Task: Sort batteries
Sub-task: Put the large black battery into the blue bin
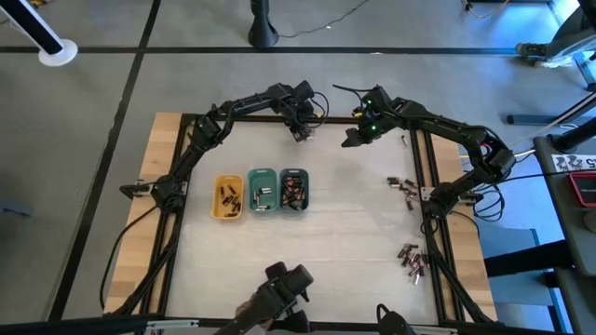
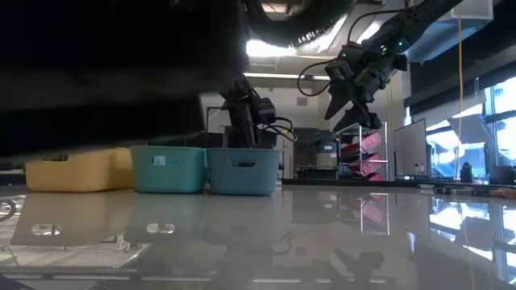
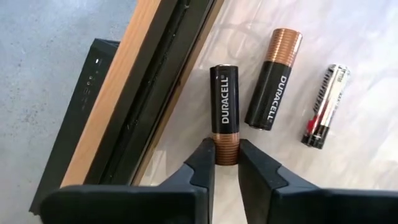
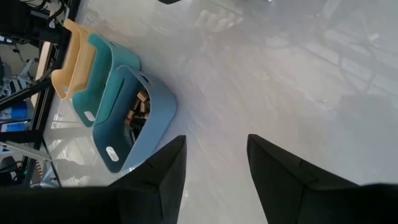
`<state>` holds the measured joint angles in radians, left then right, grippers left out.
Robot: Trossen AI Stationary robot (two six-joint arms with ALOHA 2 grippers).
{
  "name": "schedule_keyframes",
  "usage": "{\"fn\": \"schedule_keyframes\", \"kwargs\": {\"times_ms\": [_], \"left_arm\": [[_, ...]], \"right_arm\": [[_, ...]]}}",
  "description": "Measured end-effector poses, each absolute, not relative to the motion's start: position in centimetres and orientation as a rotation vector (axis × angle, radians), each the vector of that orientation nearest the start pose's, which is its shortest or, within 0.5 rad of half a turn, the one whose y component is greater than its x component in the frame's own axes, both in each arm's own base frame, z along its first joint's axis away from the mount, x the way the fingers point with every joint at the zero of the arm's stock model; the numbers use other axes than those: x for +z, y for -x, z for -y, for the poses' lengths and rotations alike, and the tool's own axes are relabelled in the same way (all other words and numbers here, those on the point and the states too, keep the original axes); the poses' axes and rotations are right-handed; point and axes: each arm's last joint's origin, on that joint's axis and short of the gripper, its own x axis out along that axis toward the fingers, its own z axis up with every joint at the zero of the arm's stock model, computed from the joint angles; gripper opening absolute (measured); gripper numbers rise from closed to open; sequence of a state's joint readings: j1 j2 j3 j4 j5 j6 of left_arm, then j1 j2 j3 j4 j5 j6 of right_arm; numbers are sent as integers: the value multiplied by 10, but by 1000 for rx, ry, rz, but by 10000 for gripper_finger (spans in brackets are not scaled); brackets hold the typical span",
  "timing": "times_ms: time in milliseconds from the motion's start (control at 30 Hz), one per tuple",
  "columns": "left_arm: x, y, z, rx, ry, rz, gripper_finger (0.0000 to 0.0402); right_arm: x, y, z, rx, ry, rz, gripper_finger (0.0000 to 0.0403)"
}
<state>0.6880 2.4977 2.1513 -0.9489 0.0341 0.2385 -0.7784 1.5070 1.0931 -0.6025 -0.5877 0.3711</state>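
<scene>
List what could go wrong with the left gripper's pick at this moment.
1. The left gripper pinches the Duracell battery only at its copper end, so it may pivot or slip when lifted.
2. A second Duracell battery lies close beside it, and a silver battery farther over; a swing could knock them.
3. The table's dark frame rail runs alongside, risking a bump.

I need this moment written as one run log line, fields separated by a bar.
left gripper: closing on Duracell battery near table's far edge | right gripper: open, empty, raised above table | trays: hold batteries
</scene>
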Motion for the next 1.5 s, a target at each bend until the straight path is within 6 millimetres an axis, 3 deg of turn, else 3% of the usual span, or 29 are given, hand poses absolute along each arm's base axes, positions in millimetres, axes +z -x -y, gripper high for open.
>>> {"fn": "schedule_keyframes", "kwargs": {"times_ms": [167,433,667,900,1067,1167,1500], "left_arm": [[153,-387,-324,417,267,-1274,42],[204,-360,-317,354,276,-1333,41],[248,-349,-276,-12,413,-1288,39],[276,-365,-223,-216,375,-1231,44],[274,-385,-185,-304,253,-1268,39],[259,-391,-169,-351,237,-1310,38],[204,-386,-163,-427,421,-1296,39]], "right_arm": [[245,-225,199,-310,-980,-765,172],[245,-225,199,-299,-957,-772,172],[245,-225,199,-289,-931,-772,172],[245,-225,199,-282,-914,-773,172],[245,-225,199,-281,-914,-775,172],[245,-224,198,-280,-913,-781,172],[242,-220,194,-262,-905,-839,172]]}}
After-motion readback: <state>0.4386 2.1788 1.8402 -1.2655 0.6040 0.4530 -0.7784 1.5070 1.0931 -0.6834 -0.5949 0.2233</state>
